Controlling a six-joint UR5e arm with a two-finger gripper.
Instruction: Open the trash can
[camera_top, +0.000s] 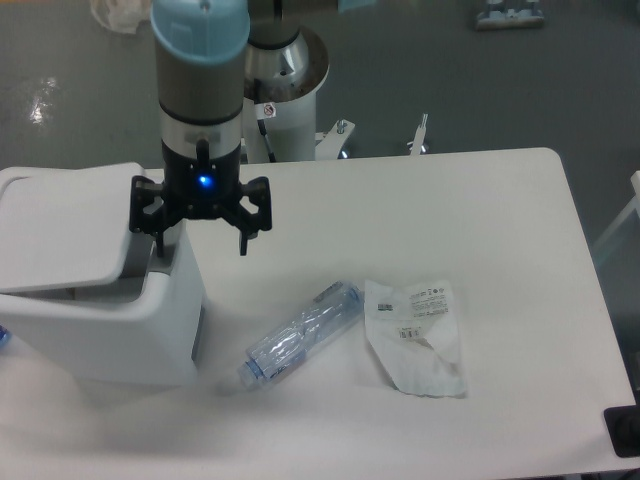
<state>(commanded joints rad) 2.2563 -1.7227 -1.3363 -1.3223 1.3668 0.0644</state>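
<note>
The trash can (95, 320) stands at the left edge of the table (480, 220), a big boxy white bin with rounded corners. Its flat white lid (65, 230) is tilted, the left edge lower than the right one, and a dark gap shows under it on the right side. My gripper (200, 243) hangs just above the bin's right rear corner, right beside that edge of the lid — one finger (158, 245) comes down by the corner, though I cannot tell whether it touches the plastic.

My fingers are spread wide and hold nothing; a blue light glows on the body between them.

To the right of the bin, on the table, lies a clear plastic bottle (300, 335) on its side, cap end near the bin's front corner. Just beside it, further right, lies a crumpled clear plastic bag (418, 335) with a white label — there is printing and what looks like a barcode on it, too small for me to read.
</note>
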